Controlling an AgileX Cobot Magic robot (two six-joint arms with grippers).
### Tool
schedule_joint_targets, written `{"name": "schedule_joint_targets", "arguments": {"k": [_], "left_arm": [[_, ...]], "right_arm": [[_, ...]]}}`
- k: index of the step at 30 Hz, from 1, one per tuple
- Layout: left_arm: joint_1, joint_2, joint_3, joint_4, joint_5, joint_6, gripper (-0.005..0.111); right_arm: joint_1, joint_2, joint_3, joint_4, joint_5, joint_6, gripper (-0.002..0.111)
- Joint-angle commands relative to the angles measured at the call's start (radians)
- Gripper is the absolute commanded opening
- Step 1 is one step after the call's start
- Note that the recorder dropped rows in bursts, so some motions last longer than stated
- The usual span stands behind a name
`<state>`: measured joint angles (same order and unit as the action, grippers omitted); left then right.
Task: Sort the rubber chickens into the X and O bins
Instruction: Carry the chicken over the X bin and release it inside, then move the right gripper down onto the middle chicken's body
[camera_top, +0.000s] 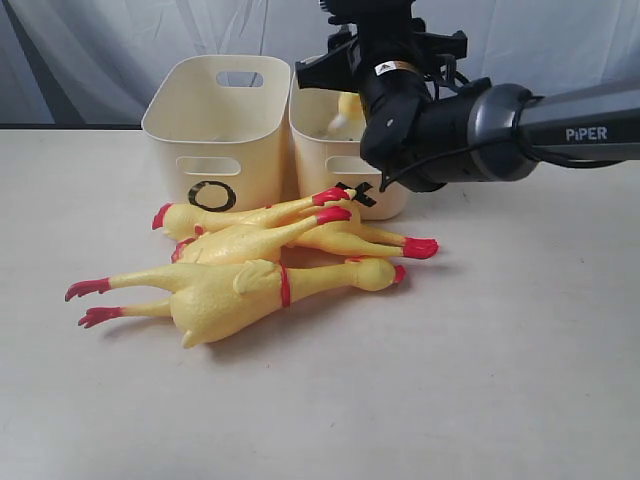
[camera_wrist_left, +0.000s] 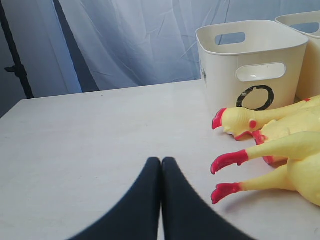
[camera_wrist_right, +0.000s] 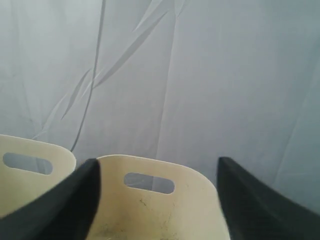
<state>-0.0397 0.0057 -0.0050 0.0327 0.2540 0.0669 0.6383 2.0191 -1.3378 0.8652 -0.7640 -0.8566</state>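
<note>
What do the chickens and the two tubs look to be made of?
The chickens look like soft rubber or vinyl: a smooth yellow skin with a slight sheen, moulded shapes and red painted feet. The O tub and the X tub look like rigid cream plastic with a near-matt finish: thin even walls, rounded corners and cut-out slot handles.
</note>
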Motion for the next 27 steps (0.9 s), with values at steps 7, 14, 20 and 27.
{"name": "schedule_joint_targets", "arguments": {"k": [7,14,20,27], "left_arm": [[0.001,-0.006,0.005,-0.006,-0.014,-0.003,0.0],[0.001,-0.006,0.005,-0.006,-0.014,-0.003,0.0],[0.001,-0.006,0.005,-0.006,-0.014,-0.003,0.0],[0.001,-0.006,0.005,-0.006,-0.014,-0.003,0.0]], "right_arm": [[-0.009,-0.026,-0.011,-0.004,0.022,-0.006,0.074],[-0.009,-0.12,-0.011,-0.004,0.211,-0.006,0.074],[-0.009,-0.224,-0.011,-0.031,0.654,-0.024,0.074],[-0.009,-0.317,-0.011,-0.028,1.086,0.005,0.071]]}}
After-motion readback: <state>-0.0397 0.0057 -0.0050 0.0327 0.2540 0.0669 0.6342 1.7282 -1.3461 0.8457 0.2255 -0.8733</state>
